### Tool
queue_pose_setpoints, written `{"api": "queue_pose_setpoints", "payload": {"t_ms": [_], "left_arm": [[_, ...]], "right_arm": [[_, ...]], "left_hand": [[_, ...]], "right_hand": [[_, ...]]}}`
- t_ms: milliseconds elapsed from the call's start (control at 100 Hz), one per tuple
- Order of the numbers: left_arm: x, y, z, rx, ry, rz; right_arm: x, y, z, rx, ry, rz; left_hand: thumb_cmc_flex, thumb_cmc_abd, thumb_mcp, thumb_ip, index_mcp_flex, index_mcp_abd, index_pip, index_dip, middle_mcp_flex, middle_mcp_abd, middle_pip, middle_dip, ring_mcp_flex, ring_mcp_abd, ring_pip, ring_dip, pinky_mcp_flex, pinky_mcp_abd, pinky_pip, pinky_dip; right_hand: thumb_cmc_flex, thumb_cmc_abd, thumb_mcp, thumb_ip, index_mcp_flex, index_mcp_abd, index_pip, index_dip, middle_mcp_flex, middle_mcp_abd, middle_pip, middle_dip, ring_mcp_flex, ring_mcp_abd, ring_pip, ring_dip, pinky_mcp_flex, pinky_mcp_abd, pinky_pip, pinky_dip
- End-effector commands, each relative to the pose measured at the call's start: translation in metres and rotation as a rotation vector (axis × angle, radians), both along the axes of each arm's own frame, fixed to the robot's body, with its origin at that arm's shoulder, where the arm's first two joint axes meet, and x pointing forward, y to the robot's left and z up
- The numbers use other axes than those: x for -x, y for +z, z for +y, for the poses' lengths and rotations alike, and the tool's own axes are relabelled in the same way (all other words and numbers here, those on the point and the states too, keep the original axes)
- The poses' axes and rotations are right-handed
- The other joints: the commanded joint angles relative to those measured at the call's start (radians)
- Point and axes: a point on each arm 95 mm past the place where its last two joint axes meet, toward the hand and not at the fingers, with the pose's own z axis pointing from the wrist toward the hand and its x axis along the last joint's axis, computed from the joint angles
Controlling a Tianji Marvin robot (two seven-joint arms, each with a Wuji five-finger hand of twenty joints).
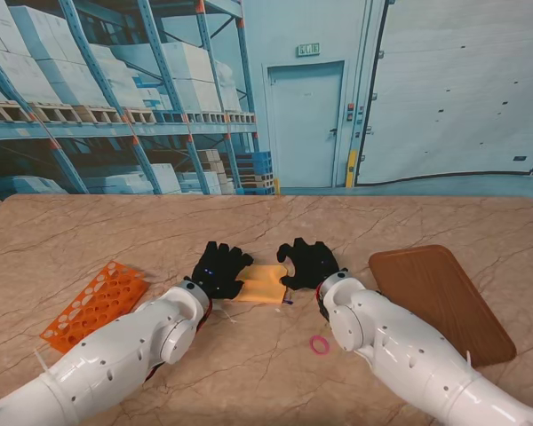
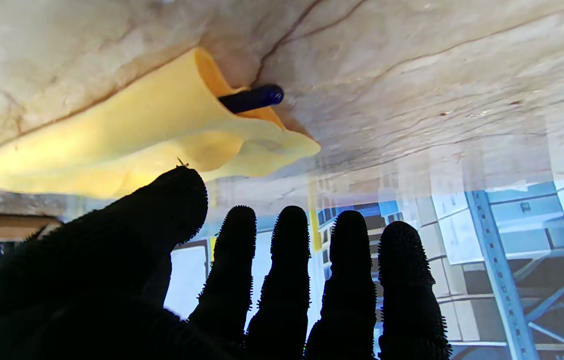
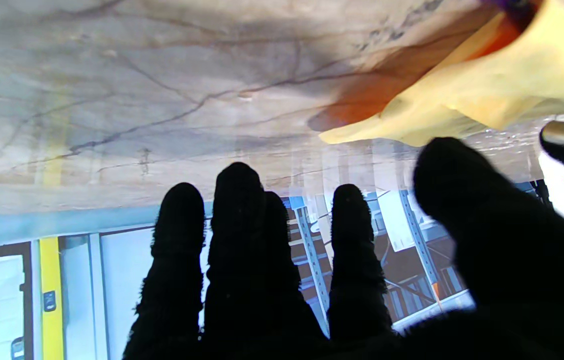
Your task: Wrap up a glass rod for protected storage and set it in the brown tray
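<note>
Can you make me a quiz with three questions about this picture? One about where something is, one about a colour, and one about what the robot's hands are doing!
1. Where is the brown tray?
A. On the robot's right side of the table
B. On the robot's left side
C. Under the orange rack

2. What colour is the small ring lying on the table?
A. Green
B. Pink
C. White

3. What are the left hand and right hand doing?
A. Both carry the tray
B. Both are spread open at the ends of the yellow wrap
C. One holds the orange rack

Answers:
1. A, the stand view shows the tray beside the right arm.
2. B, it looks pink near the right arm.
3. B, the wrist views show fingers apart, gripping nothing, with the wrap just ahead.
</note>
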Motion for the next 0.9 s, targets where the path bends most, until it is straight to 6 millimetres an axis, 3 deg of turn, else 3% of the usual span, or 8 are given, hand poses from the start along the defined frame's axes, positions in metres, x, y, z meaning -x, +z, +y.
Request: {"api": "queue_pose_setpoints", "payload": {"t_ms": [0, 350, 490, 620, 640, 680, 730, 890], "left_arm": [[-0.004, 0.003, -0.009, 0.029, 0.007, 0.001], [-0.023, -0.007, -0.013, 0.004, 0.06, 0.029], [-0.025, -0.012, -0.014, -0.031, 0.063, 0.033], [-0.025, -0.018, -0.013, -0.074, 0.055, 0.044], [-0.025, -0.019, -0.013, -0.079, 0.054, 0.045], [-0.025, -0.02, -0.014, -0.082, 0.054, 0.046], [-0.024, -0.021, -0.014, -0.081, 0.057, 0.052], [-0.023, -0.022, -0.016, -0.065, 0.059, 0.059]], "right_arm": [[-0.005, 0.003, 0.003, 0.013, 0.013, -0.005], [-0.017, -0.007, 0.014, 0.084, 0.042, -0.002], [-0.019, -0.013, 0.017, 0.108, 0.045, 0.018], [-0.02, -0.018, 0.017, 0.117, 0.058, 0.041], [-0.02, -0.019, 0.017, 0.118, 0.06, 0.044], [-0.02, -0.02, 0.017, 0.118, 0.063, 0.049], [-0.02, -0.021, 0.017, 0.117, 0.065, 0.055], [-0.02, -0.023, 0.018, 0.103, 0.07, 0.065]], "left_hand": [[-0.022, 0.033, -0.008, 0.031, -0.032, 0.023, -0.031, -0.014, -0.041, 0.021, -0.021, -0.014, -0.031, -0.007, -0.012, -0.011, -0.017, -0.016, -0.012, -0.013], [-0.001, 0.079, -0.035, 0.035, -0.005, 0.022, -0.039, -0.021, -0.048, 0.03, -0.024, -0.021, -0.044, -0.003, -0.019, -0.011, -0.035, -0.014, -0.034, -0.02], [0.004, 0.057, -0.033, 0.037, 0.014, 0.035, -0.04, -0.022, -0.046, 0.036, -0.016, -0.018, -0.044, 0.004, -0.014, -0.009, -0.037, -0.008, -0.032, -0.019], [0.009, 0.02, 0.015, 0.034, 0.135, 0.022, 0.061, 0.029, -0.032, 0.041, -0.003, -0.011, -0.036, 0.01, -0.007, -0.01, -0.031, 0.0, -0.026, -0.019], [0.016, 0.011, 0.019, 0.03, 0.143, 0.013, 0.083, 0.042, -0.028, 0.04, -0.001, -0.01, -0.034, 0.011, -0.006, -0.01, -0.029, 0.0, -0.024, -0.02], [0.068, -0.05, 0.017, -0.035, 0.153, -0.012, 0.179, 0.06, -0.022, 0.038, 0.006, -0.005, -0.03, 0.01, -0.003, -0.012, -0.026, 0.002, -0.021, -0.022], [0.136, -0.102, 0.0, -0.078, 0.159, -0.037, 0.31, 0.068, -0.014, 0.035, 0.012, -0.001, -0.026, 0.009, -0.001, -0.013, -0.024, 0.0, -0.018, -0.025], [0.178, -0.098, 0.018, -0.083, 0.179, -0.069, 0.512, 0.159, 0.018, 0.026, 0.034, 0.008, -0.014, 0.006, 0.005, -0.013, -0.019, 0.002, -0.013, -0.024]], "right_hand": [[-0.03, -0.009, -0.036, 0.043, -0.044, 0.022, -0.02, 0.001, -0.049, 0.018, 0.014, -0.009, -0.028, -0.013, -0.004, 0.004, -0.017, -0.017, 0.046, -0.014], [-0.037, -0.013, -0.154, 0.068, -0.087, 0.062, -0.043, -0.004, -0.089, 0.044, 0.025, -0.009, -0.036, -0.004, -0.007, 0.012, -0.024, -0.007, 0.064, -0.018], [0.003, -0.037, -0.084, 0.076, -0.038, 0.055, -0.023, 0.003, -0.091, 0.048, 0.031, -0.012, -0.034, -0.004, -0.008, 0.011, -0.022, -0.005, 0.072, -0.026], [0.021, -0.061, 0.039, 0.056, 0.127, -0.005, 0.054, 0.042, -0.072, 0.048, 0.034, -0.017, -0.032, -0.002, -0.007, 0.008, -0.022, -0.005, 0.077, -0.036], [0.027, -0.06, 0.049, 0.056, 0.152, -0.013, 0.065, 0.047, -0.068, 0.047, 0.035, -0.017, -0.031, -0.002, -0.007, 0.008, -0.022, -0.005, 0.077, -0.037], [0.043, -0.078, 0.07, 0.009, 0.175, -0.035, 0.112, -0.005, -0.053, 0.041, 0.028, -0.021, -0.027, 0.003, -0.005, 0.004, -0.022, -0.005, 0.079, -0.039], [0.067, -0.096, 0.083, -0.029, 0.193, -0.071, 0.194, -0.07, -0.031, 0.034, 0.028, -0.021, -0.022, 0.004, -0.003, 0.0, -0.022, -0.005, 0.079, -0.04], [0.135, -0.087, 0.09, -0.062, 0.262, -0.152, 0.321, -0.096, 0.03, 0.017, 0.029, -0.021, -0.005, 0.009, 0.002, -0.007, -0.013, 0.004, 0.077, -0.04]]}}
